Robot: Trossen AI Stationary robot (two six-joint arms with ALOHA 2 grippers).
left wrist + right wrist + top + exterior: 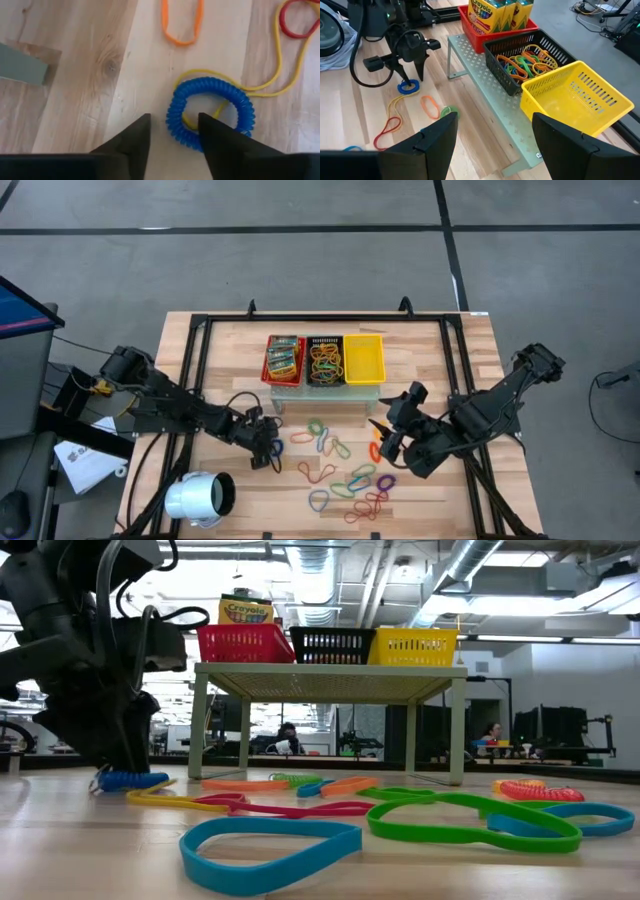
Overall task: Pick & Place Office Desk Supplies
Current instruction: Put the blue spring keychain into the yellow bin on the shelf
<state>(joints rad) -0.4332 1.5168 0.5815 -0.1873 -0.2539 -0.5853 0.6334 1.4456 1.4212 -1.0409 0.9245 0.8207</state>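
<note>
Left end effector (pixel 172 135) stands spread over the blue coil (pixel 210 118) on the tabletop (pixel 75 75), one finger inside the ring (a yellow band (pixel 287 70) underlies it), so closing should pinch only the coil; right end effector (pixel 492 135) waits spread.

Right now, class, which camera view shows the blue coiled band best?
The left wrist view: the blue coiled band lies near its centre, between the left gripper fingers. The right wrist view shows it small, the low view edge-on, the high view barely.
</note>
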